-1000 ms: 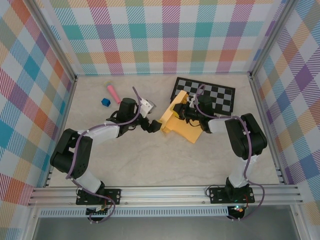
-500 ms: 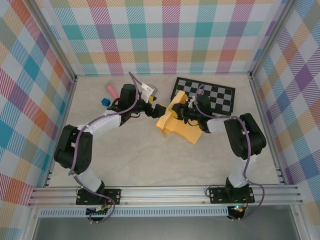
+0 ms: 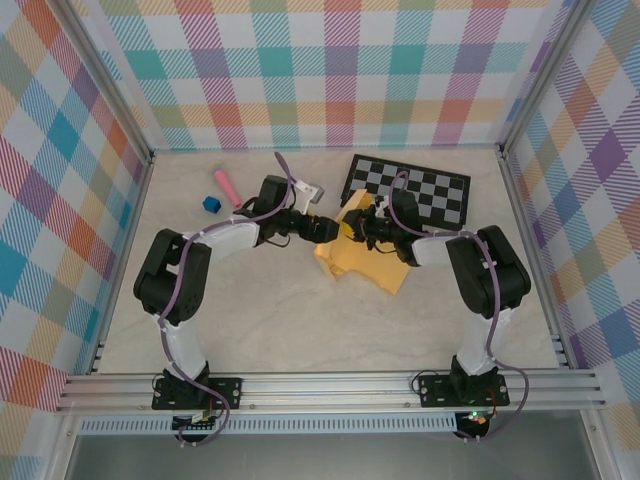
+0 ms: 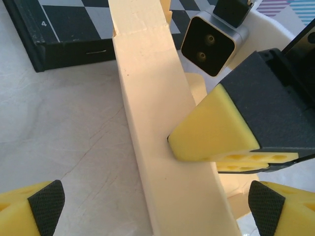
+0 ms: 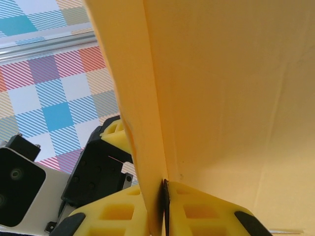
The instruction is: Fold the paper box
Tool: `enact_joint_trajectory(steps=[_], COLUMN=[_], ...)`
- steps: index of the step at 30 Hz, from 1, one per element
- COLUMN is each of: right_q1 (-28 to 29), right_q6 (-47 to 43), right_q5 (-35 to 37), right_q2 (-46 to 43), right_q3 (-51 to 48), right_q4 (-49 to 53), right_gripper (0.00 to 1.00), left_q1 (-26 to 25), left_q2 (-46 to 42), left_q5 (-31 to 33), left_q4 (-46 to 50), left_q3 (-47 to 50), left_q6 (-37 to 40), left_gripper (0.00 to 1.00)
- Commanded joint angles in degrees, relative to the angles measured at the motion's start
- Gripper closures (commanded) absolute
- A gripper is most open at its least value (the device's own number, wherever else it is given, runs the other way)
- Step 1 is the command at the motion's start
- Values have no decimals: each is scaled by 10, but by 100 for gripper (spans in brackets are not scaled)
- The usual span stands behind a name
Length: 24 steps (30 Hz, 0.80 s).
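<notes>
paper box [image 3: 366, 262] lying just in front of the checkered board [image 3: 415, 190], one flap [image 4: 147, 98] raised. right gripper [image 5: 164, 196] clamped nearly closed on that flap's edge. left gripper [image 4: 157, 211] spread wide astride the flap, holding nothing.

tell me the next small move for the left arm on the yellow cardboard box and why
Probably close the left gripper on the raised flap of the yellow-orange thin cardboard box. Its open jaws straddle that flap, while the right gripper is shut on it, so a second grip would likely let the fold be creased.
</notes>
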<state>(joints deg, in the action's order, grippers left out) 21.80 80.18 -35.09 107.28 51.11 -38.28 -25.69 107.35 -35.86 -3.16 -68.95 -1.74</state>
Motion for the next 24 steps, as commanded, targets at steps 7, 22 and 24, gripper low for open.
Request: enact_joint_trajectory(steps=[7, 22, 24], right_q1=[3, 3, 3], right_q6=[5, -6, -19], right_q5=[8, 6, 5], right_q2=[9, 6, 4], right_q3=[17, 24, 24], right_q4=[12, 54, 61], right_gripper=[86, 81, 75], left_q1=[-13, -20, -20], left_q2=[21, 14, 15], left_q5=[-63, -30, -30], left_q4=[19, 78, 82], left_q3=[-10, -36, -37], left_q6=[-17, 48, 48], left_gripper=[9, 34, 37])
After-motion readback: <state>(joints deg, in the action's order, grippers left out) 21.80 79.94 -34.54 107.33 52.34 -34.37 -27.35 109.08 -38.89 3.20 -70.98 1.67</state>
